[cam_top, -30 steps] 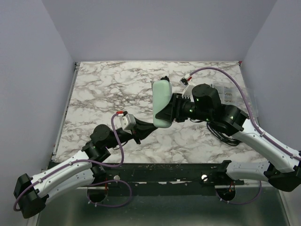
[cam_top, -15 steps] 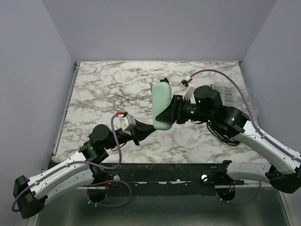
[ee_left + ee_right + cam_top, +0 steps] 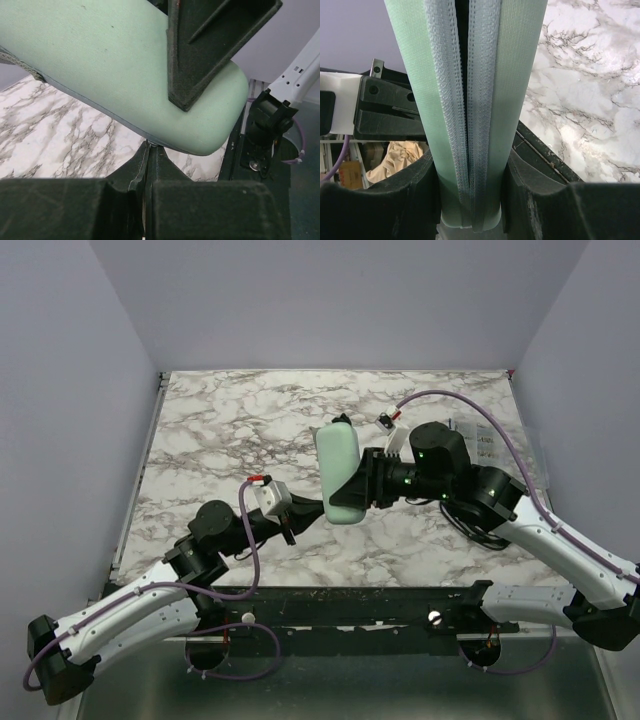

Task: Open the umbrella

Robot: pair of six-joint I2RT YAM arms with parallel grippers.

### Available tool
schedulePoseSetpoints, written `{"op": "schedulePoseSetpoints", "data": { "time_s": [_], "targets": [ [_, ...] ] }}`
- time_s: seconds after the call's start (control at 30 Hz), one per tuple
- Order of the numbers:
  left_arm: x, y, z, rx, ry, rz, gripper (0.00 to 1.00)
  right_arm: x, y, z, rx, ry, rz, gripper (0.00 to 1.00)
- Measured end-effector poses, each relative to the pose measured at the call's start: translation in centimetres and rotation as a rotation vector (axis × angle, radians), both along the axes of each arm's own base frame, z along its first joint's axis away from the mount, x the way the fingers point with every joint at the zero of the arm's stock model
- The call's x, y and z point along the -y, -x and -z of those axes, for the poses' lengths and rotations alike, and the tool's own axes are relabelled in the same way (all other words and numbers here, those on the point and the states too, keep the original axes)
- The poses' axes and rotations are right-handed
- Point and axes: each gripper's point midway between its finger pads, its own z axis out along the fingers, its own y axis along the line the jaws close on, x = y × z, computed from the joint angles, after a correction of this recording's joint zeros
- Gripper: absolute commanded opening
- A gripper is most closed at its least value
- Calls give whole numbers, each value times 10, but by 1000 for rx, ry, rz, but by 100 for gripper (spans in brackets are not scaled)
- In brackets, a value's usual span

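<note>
The umbrella is in its case, its black end sticking out at the far end. The pale mint-green zipped case [image 3: 338,470] hangs above the marble table [image 3: 220,430], and my right gripper [image 3: 352,483] is shut on its sides. In the right wrist view the case [image 3: 515,75] stands between the two pads, its grey zipper seam facing the camera. My left gripper [image 3: 322,505] is shut at the case's near end. In the left wrist view its fingertips [image 3: 150,147] press together on a small grey zipper tab right under the case [image 3: 115,65].
A coiled black cable [image 3: 470,525] lies on the table under the right arm. A clear plastic piece [image 3: 490,445] sits near the table's right edge. Grey walls close in the table on three sides.
The left gripper has stayed shut at the case's near end. The case has shifted slightly left and toward me, with its far end swung to the left.
</note>
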Motion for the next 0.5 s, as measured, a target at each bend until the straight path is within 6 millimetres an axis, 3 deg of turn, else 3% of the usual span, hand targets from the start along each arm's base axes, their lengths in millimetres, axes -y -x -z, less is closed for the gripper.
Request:
{"op": "schedulePoseSetpoints", "data": {
  "time_s": [0.5],
  "targets": [
    [-4, -17, -3, 14, -25, -88, 0, -1, 7, 6, -23, 6, -33, 1]
  ]
}}
